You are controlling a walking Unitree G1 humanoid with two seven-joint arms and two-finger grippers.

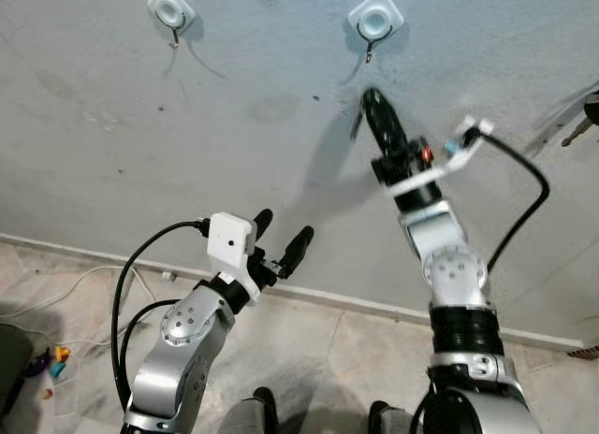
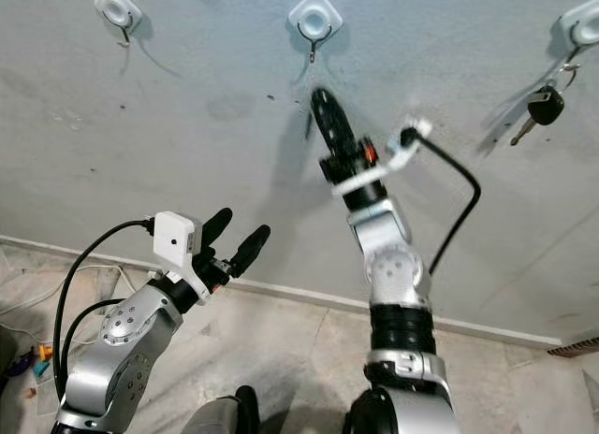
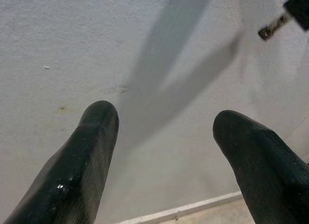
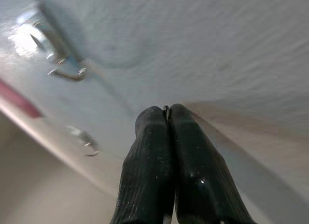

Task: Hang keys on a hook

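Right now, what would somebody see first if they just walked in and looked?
Probably the raised right gripper, its two black fingers pressed together just below the middle white wall hook. Next, the black-headed key hanging from the white hook at the far right. The left gripper waits lower down, its fingers spread.
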